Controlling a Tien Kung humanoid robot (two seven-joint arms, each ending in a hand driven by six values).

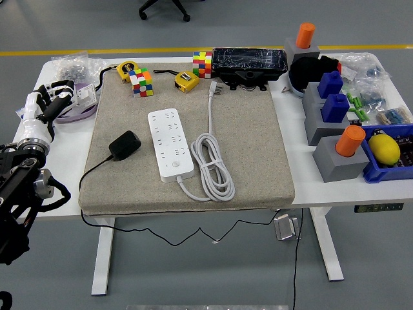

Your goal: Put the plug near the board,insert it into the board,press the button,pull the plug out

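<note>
Wires hang down under the near edge of the white table (310,194). On the table lies a big grey mat (258,148). On the mat, near the front, a black plug (124,144) sits on the left side, and its thin black wire runs off the mat's edge. Just to the right of it, not touching, is the white board (170,144) with many holes and a round button near its front end. The board's thick white cord (213,165) is curled up beside it on the right.

At the left edge, the left hand (40,111) is white with black parts. It is over the table's left side, well apart from the plug. Its fingers look loose and hold nothing.

Farther back are two colourful cubes (140,82), two yellow tape measures (186,80) and a black box (249,62). On the right are grey blocks with orange and blue tops (341,150) and a yellow lemon (384,148) in a blue bin. No writing is clear enough to read.
</note>
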